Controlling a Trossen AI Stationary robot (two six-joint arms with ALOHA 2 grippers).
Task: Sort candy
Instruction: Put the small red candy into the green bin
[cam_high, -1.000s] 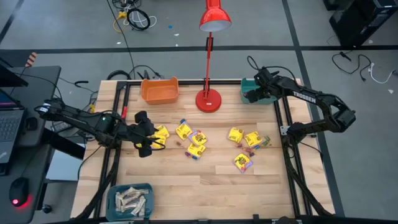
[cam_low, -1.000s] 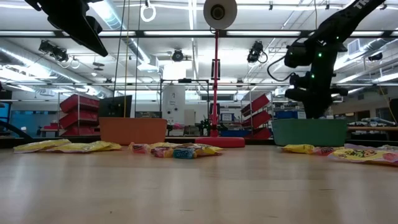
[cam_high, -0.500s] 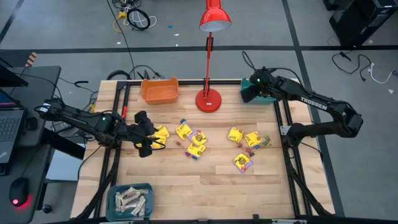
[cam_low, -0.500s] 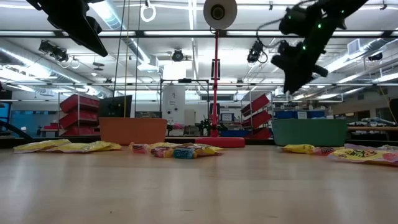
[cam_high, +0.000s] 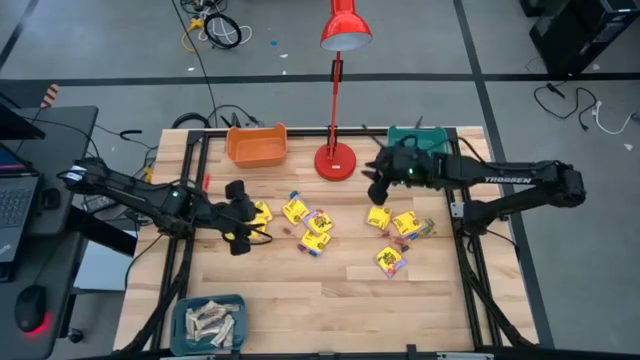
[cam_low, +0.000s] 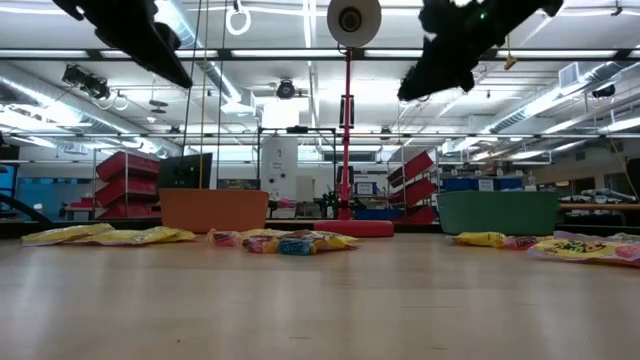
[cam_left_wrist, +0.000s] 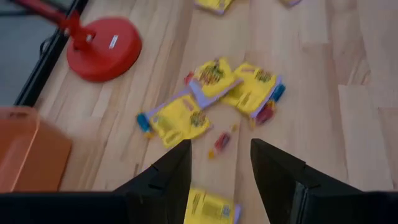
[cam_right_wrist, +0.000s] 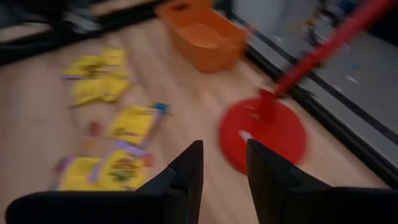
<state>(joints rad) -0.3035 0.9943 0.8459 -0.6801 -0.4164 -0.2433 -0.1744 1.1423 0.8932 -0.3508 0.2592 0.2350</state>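
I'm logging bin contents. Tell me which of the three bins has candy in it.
The blue bin at the table's near left corner holds pale beige bars. The orange bin looks empty; the teal bin is partly hidden by the right arm.

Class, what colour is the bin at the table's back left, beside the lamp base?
Orange bin; it shows best in the high view, left of the red lamp base.

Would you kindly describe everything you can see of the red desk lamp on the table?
The red lamp stands upright at the table's far edge, between the orange bin and the teal bin. It has a glossy round base resting flat on the wood, a thin red stem rising from it, and a cone-shaped red shade on top, facing down. It looks like painted metal. Nothing touches it; the right gripper hovers just beside the base.
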